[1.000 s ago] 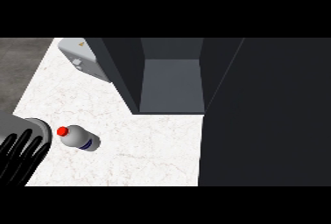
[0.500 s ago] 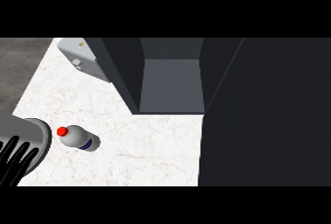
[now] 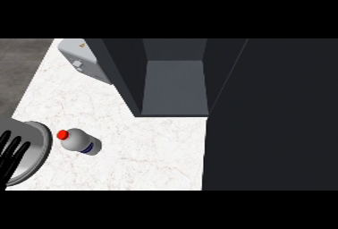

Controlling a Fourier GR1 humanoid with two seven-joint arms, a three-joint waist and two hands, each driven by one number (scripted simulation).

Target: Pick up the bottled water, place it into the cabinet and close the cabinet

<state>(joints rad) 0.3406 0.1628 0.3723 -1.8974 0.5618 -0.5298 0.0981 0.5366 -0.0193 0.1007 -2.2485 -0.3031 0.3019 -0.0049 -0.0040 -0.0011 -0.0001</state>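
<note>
Head view: we see the white marbled counter point(image 3: 152, 147) running from the near edge to the far wall. The bottled water point(image 3: 80, 141) stands on the counter at the near left, red cap showing, well apart from the cabinet point(image 3: 175, 85). The cabinet sits at the far middle with its interior open toward us; its grey floor panel is visible between dark side walls. The cabinet door point(image 3: 271, 116) is a large dark panel that fills the right side of the view.

At the left edge a round grey plate point(image 3: 33, 150) lies on the counter just beside the bottle. Over the plate we see our left hand point(image 3: 12, 154), black fingers straight and spread apart, holding nothing and not touching the bottle. A light grey appliance point(image 3: 82, 60) stands at the far left, next to the cabinet's left wall. Our right hand does not show in this view.
</note>
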